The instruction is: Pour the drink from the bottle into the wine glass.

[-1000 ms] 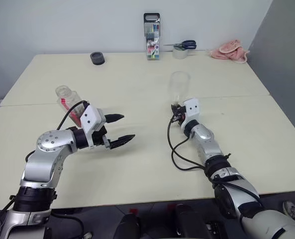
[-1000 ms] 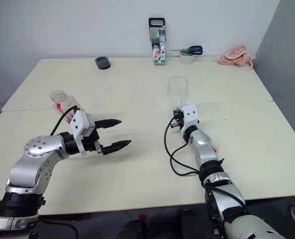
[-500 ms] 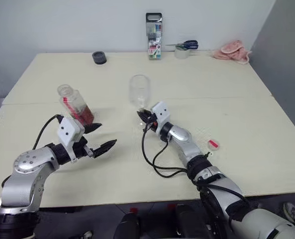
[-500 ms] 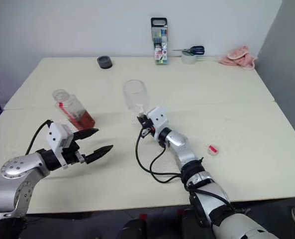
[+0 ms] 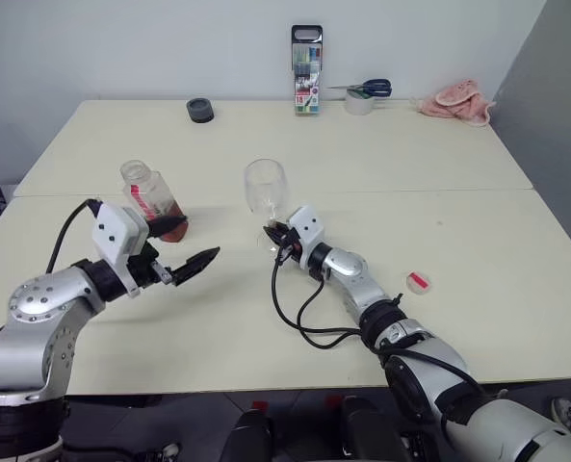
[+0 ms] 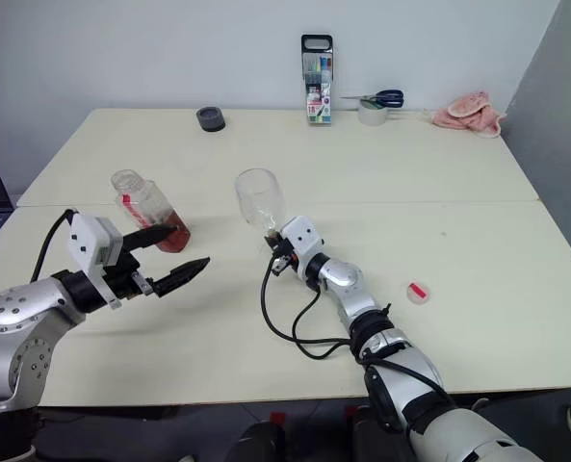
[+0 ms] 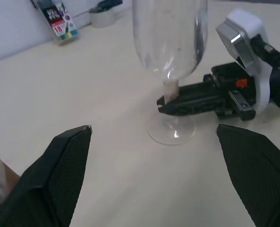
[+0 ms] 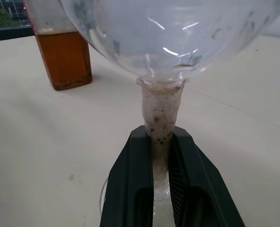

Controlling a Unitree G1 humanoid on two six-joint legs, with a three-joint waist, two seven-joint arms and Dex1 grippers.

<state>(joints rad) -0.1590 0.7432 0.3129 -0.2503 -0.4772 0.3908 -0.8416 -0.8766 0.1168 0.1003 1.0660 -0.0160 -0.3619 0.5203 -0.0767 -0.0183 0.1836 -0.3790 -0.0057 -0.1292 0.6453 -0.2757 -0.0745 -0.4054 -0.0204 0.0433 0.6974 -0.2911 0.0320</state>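
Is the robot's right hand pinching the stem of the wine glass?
Touching. The right wrist view shows the right gripper shut on the wine glass, both black fingers pressed against its stem.

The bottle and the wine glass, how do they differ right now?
The bottle holds amber drink in its lower part; the wine glass is empty. The bottle has a squarish body with a red label stripe; the wine glass has a rounded bowl on a thin stem. The bottle stands free beside the open left end effector; the wine glass is clamped at its stem by the right end effector. Both are clear, uncapped and upright on the table.
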